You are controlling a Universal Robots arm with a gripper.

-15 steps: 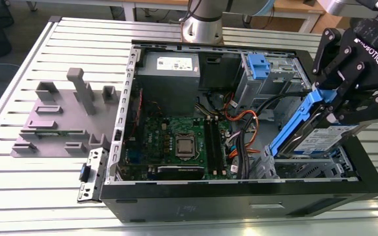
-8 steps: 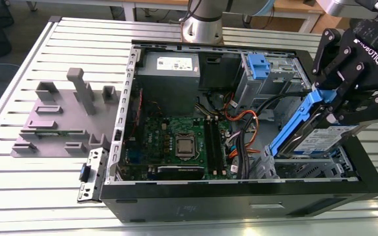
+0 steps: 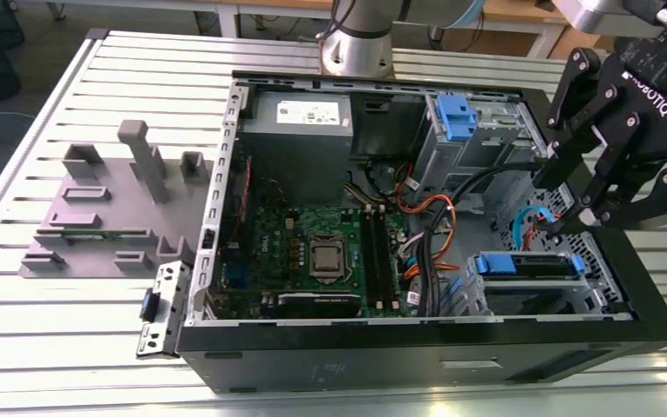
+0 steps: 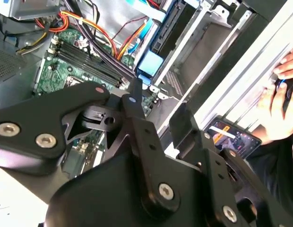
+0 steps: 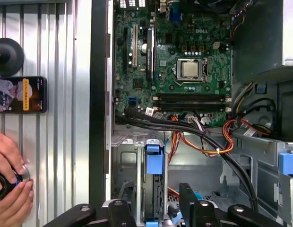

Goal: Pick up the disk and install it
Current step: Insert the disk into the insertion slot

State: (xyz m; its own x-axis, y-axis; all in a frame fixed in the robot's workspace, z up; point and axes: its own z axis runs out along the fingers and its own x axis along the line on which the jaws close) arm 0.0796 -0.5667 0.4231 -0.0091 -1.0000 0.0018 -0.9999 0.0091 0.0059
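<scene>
- The case [image 3: 426, 347] lies on its side on the slatted counter [image 3: 44, 339] with its panel off. This leaves the board [image 3: 322, 252] and drive cage open from above.
- The disk [image 3: 525, 265] stands on edge in the cage at the near corner, on the exterior view's right. Its blue frame faces up, where a grip can reach it. I cannot tell whether it is fully seated.
- The gripper [image 3: 575, 224] hangs just above that cage, pointing down.
- In the first wrist view its jaws are spread, one on each side of the disk [image 5: 153, 182], and are not pinching it. They look lined up with the disk's broad faces.
- A grey fixture [image 3: 102, 208] sits far off on the exterior view's left, clear of the work.
- A person's hand [image 5: 12, 177] rests on a control on the counter beside a phone [image 5: 21, 94], outside the case.
</scene>
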